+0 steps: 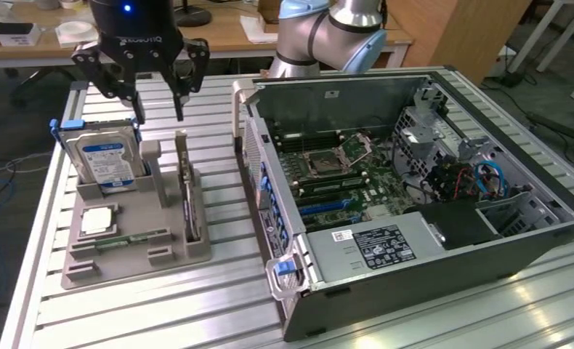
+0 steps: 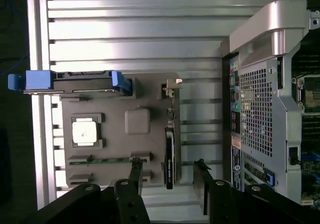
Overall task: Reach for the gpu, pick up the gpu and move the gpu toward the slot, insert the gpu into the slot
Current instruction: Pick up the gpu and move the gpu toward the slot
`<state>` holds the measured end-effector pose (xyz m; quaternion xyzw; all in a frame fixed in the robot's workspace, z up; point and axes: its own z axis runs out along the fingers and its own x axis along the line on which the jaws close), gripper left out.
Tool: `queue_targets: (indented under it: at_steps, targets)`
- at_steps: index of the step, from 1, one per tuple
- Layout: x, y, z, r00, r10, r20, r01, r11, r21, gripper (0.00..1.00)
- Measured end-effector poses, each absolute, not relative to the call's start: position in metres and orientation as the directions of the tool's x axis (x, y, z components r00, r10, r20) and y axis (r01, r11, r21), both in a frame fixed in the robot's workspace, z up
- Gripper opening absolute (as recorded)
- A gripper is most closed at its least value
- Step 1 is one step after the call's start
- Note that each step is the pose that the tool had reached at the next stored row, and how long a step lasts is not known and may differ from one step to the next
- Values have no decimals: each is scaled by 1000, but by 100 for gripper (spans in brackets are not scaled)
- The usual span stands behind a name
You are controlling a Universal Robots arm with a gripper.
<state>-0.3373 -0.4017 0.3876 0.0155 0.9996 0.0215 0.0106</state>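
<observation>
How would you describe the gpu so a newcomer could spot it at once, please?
Find the open computer case; on the exterior view's left of it sits a grey holder. The gpu is the thin card standing on edge along the holder's side nearest the case, unlike the blue-labelled hard drive and low-sitting memory stick.

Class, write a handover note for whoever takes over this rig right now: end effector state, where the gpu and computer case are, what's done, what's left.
End effector: open, holding nothing, above the grey holder.
Gpu: upright on edge in that holder, beside the hard drive, not gripped.
Computer case: open, on the exterior view's right.
Done: nothing picked up yet.
Left: grasp, carry to the slot, insertion.
</observation>
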Motion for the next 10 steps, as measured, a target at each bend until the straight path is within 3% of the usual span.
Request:
queue_targets:
  at_steps: [10]
  targets:
    - [-337, -408, 372, -999, -53, -12, -53, 998, 44, 53]
